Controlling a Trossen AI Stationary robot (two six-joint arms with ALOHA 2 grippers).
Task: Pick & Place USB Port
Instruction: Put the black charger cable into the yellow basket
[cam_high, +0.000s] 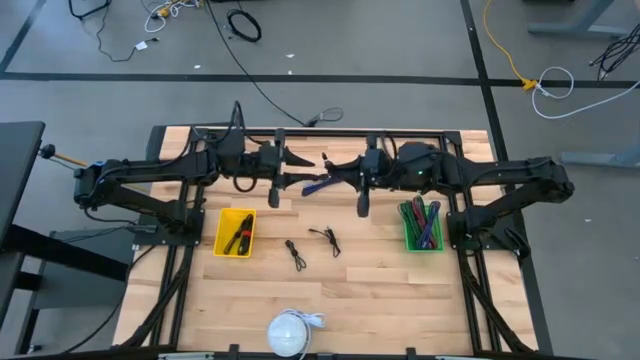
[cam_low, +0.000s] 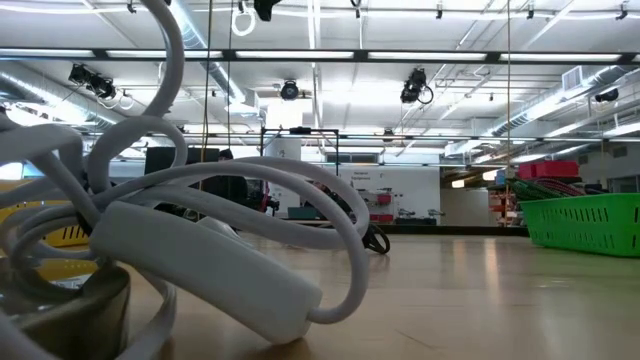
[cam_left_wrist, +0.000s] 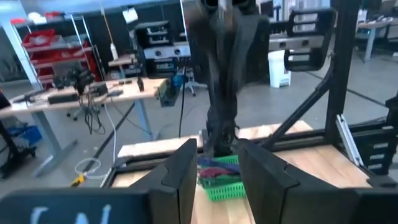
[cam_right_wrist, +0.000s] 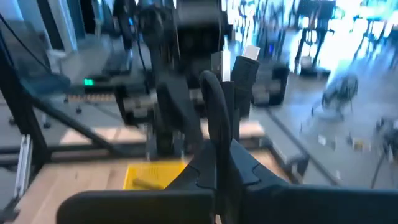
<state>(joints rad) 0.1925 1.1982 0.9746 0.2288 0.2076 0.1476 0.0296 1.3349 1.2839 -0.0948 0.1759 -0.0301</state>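
My right gripper (cam_high: 335, 174) hovers above the far middle of the table, shut on a dark USB cable (cam_high: 315, 186). In the right wrist view the cable (cam_right_wrist: 214, 106) loops up past the fingers and ends in a black plug with a silver tip (cam_right_wrist: 246, 61). My left gripper (cam_high: 297, 160) faces it from the left, close by and open (cam_left_wrist: 217, 160), touching nothing. A green bin (cam_high: 422, 226) with several coloured cables sits on the table's right. A yellow bin (cam_high: 235, 232) sits on the left. My right gripper pinches the dark cable (cam_right_wrist: 217, 134) between its two shut fingers, a short way behind the plug. The fingers come level from the table's right side. The cable is lifted clear; a loop and the plug stand beyond the fingertips, and the rest hangs slack toward the left arm.
Two black cables (cam_high: 296, 253) (cam_high: 326, 239) lie on the wood between the bins. A white coiled cable on a round device (cam_high: 290, 332) sits at the near edge and fills the low view (cam_low: 200, 250). Bare wood shows around them.
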